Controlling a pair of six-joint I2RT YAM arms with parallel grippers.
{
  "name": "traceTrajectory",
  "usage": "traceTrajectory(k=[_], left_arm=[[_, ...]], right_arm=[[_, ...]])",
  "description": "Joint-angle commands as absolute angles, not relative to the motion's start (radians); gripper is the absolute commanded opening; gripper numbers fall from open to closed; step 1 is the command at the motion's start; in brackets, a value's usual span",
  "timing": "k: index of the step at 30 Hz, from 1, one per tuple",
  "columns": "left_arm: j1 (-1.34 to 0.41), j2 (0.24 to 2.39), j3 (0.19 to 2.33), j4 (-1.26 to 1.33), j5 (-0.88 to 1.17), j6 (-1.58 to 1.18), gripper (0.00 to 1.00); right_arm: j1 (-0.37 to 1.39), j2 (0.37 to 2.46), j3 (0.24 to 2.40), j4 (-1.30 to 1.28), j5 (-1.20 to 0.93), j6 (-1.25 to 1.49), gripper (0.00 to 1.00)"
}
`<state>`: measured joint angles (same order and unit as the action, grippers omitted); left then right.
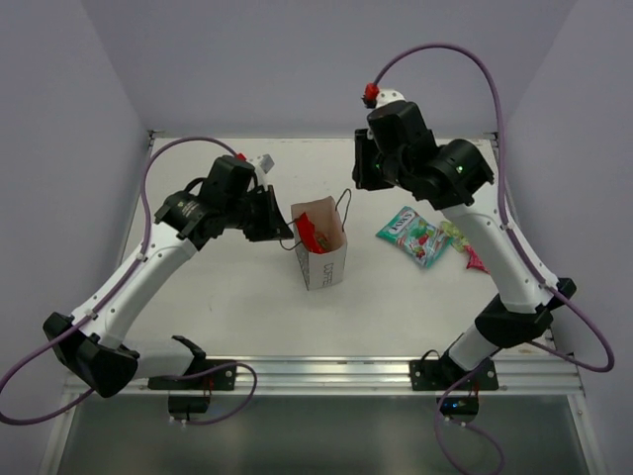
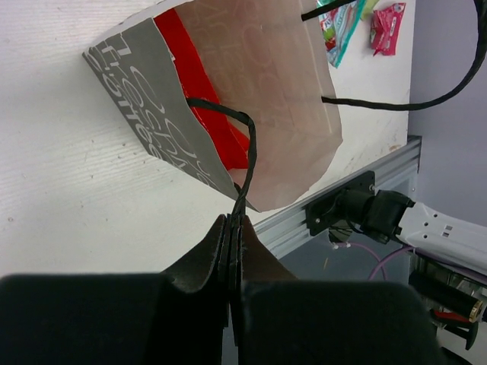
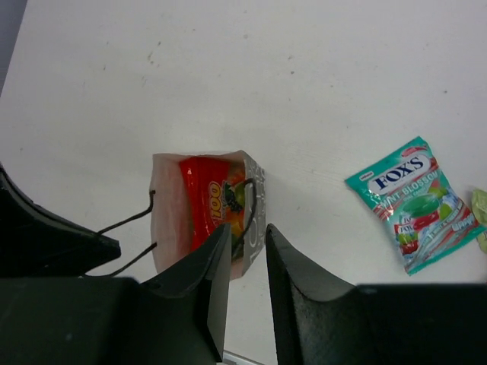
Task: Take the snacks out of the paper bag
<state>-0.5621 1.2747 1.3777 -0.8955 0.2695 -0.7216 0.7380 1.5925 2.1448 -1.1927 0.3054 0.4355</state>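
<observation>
Left fingers [image 2: 202,262] clamped the handle [image 2: 249,144], steadying the paper bag [image 2: 133,72]. Right fingers [image 3: 293,274] hovered apart over its red packet [image 3: 204,199].

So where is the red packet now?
In the top view the red packet sits inside the paper bag at the table's middle, left of the teal packet.

The white tabletop [image 1: 227,297] carries only a few things. Close to its middle a grey-beige paper bag [image 1: 321,259] stands on its base, mouth open upward. To the right of it, well apart, a teal packet [image 1: 413,236] with colourful print lies flat. Touching that packet's right side is a small pale green piece [image 1: 453,233], too small to make out. A little pink-red packet [image 1: 476,259] lies flat just beside it, nearer the right edge.
</observation>
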Motion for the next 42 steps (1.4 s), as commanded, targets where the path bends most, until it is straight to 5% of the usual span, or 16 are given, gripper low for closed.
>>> traceTrajectory(k=[1, 7, 42], left_arm=[[-0.555, 1.247, 1.368, -0.871, 0.291, -0.716, 0.0], [-0.555, 1.232, 1.361, -0.876, 0.287, -0.721, 0.0], [-0.555, 1.177, 1.336, -0.907, 0.258, -0.765, 0.0]], right_arm=[[0.793, 1.669, 2.25, -1.256, 0.324, 0.385, 0.29], [0.83, 1.775, 2.388, -1.309, 0.256, 0.397, 0.32], [0.859, 1.907, 2.033, -1.082, 0.063, 0.408, 0.29]])
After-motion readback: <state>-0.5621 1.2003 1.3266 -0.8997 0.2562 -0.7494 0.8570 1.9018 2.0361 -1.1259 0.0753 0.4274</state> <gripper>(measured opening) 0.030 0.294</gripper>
